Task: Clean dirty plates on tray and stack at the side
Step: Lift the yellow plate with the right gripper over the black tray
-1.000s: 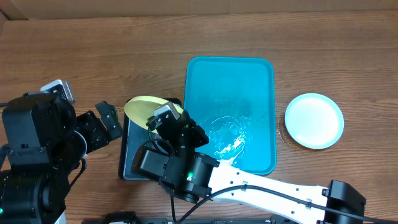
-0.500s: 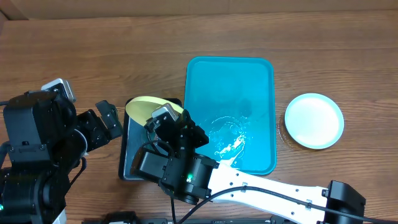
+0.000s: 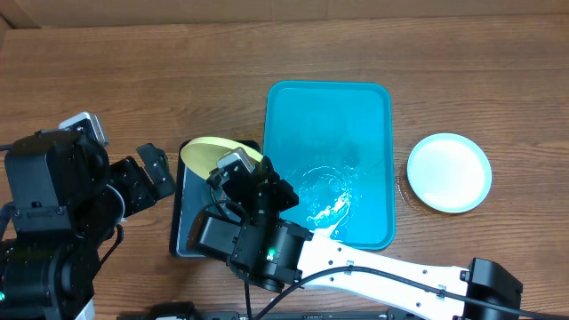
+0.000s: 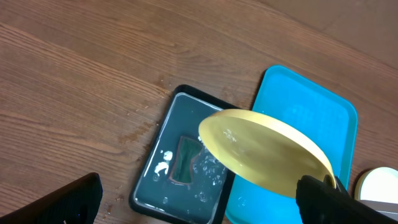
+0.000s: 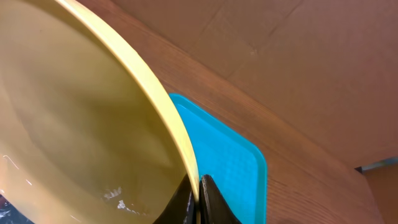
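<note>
Right gripper [image 5: 198, 194] is clamped on the rim of the yellow plate [image 5: 74, 124], holding it tilted above the black tray [image 4: 149, 155] of water, just beside the blue tray [image 3: 329, 116]. Left gripper [image 3: 156, 171] hangs with fingers apart, holding nothing, left of the black tray. I read this as the wash step, so I'd hold the plate over the water to catch drips. I'd also press lightly on its face, because a thin rim pinch can twist. My left wrist view shows the water and a greenish patch in it, which the overhead view hides under the right arm. Overhead alone gives me the whole pale plate [image 3: 449, 172], sitting on the tabletop [image 3: 133, 80] right of the blue tray.
</note>
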You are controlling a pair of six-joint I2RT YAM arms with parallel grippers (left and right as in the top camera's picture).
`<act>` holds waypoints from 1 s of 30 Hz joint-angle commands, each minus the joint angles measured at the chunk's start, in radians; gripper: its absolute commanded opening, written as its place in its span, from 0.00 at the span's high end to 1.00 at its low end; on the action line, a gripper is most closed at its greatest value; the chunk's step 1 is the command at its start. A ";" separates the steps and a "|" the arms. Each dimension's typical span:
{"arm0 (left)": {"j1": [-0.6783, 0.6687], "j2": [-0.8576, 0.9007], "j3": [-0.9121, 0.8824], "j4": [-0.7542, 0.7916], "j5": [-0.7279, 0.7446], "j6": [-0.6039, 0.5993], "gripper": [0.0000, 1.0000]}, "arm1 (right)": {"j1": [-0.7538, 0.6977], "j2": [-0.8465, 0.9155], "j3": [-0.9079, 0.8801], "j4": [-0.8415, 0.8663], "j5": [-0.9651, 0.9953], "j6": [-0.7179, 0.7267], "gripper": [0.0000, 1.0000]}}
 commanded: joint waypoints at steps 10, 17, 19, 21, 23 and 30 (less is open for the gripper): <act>0.005 0.003 0.010 0.000 0.000 0.019 0.00 | -0.008 -0.011 0.014 0.008 0.116 0.009 0.96; 0.005 0.003 0.010 0.000 0.000 0.019 0.00 | -0.006 -0.014 0.015 0.091 0.095 -0.082 0.96; 0.005 0.003 0.010 0.000 0.000 0.019 0.00 | 0.011 -0.015 0.015 0.097 0.018 -0.191 0.96; 0.005 0.003 0.010 0.001 0.000 0.019 0.00 | 0.013 -0.015 0.014 0.097 0.086 -0.185 0.96; 0.005 0.003 0.010 0.000 0.000 0.019 0.00 | 0.005 -0.019 0.014 0.100 0.061 -0.098 0.96; 0.005 0.003 0.010 0.000 0.000 0.019 0.00 | -0.120 -0.019 0.014 -0.024 -0.308 0.268 0.96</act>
